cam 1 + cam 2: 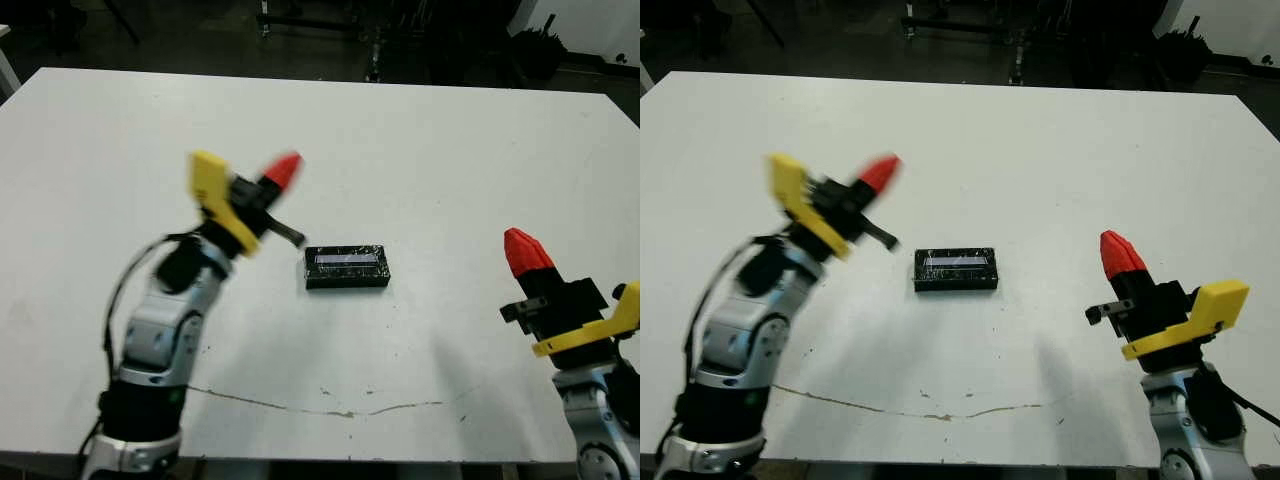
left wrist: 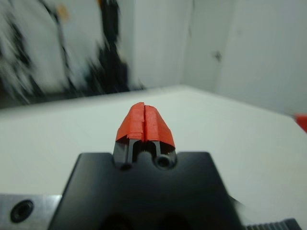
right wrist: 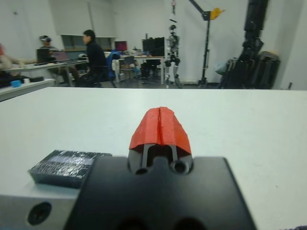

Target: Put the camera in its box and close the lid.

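Honestly, from where I'm standing the job looks done: the flat glossy black lid with the pale stripe (image 1: 347,262) is sitting square on top of the small black box (image 1: 346,279) mid-table, and I can't see the camera at all, so presumably it's inside. On the left, the left gripper (image 1: 284,171) is raised off the white table (image 1: 450,150), angled up and toward the box, red fingertips pressed together with nothing between them. Main risk I'd guess: if that arm swings low it could clip the lid and knock it askew. Over on the right, the right gripper (image 1: 525,250) hangs well apart from the box, pointing up and forward, also pinched closed and empty.
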Robot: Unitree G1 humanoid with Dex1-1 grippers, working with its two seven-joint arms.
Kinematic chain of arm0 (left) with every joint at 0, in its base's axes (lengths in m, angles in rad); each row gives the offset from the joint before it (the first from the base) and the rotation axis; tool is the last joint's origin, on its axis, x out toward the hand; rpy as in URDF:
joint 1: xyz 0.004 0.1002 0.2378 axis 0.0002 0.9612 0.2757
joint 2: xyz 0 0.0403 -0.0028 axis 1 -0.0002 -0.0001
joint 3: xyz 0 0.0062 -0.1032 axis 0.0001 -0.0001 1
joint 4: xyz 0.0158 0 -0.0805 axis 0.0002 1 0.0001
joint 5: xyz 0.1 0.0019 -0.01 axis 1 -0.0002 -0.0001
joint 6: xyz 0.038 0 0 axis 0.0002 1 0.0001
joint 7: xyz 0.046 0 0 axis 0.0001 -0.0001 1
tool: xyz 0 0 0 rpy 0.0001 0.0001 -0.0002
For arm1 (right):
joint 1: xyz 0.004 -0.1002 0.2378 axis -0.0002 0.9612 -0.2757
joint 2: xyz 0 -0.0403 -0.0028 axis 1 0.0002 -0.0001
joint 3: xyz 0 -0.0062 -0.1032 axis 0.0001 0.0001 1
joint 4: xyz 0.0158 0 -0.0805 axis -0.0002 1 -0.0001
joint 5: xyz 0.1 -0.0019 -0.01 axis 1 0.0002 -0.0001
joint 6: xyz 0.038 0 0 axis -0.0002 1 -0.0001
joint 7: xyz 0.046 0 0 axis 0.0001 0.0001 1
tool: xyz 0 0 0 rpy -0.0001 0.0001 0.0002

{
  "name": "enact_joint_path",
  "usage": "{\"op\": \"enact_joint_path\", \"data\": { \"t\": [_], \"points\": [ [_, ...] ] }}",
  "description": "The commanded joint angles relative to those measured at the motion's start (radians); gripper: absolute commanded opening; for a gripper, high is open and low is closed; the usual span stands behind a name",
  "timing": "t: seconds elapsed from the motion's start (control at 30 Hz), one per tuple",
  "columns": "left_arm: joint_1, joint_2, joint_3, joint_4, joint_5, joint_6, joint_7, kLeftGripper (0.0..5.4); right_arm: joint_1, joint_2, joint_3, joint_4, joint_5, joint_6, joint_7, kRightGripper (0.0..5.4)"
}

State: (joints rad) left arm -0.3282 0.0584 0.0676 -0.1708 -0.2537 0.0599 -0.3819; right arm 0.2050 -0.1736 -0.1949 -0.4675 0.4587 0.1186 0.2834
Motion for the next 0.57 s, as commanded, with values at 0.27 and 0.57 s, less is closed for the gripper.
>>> {"op": "enact_joint_path", "data": {
  "t": [0.27,0.57],
  "points": [
    [0.185,-0.05,0.035,0.156,0.165,-0.462,0.168,0.01,-0.04,0.084,0.022,0.05,-0.093,-0.045,-0.125,0.0],
    [0.221,-0.071,-0.007,0.186,0.201,-0.476,0.244,0.01,-0.059,0.113,0.043,0.079,-0.216,-0.102,-0.188,0.0]
  ]
}}
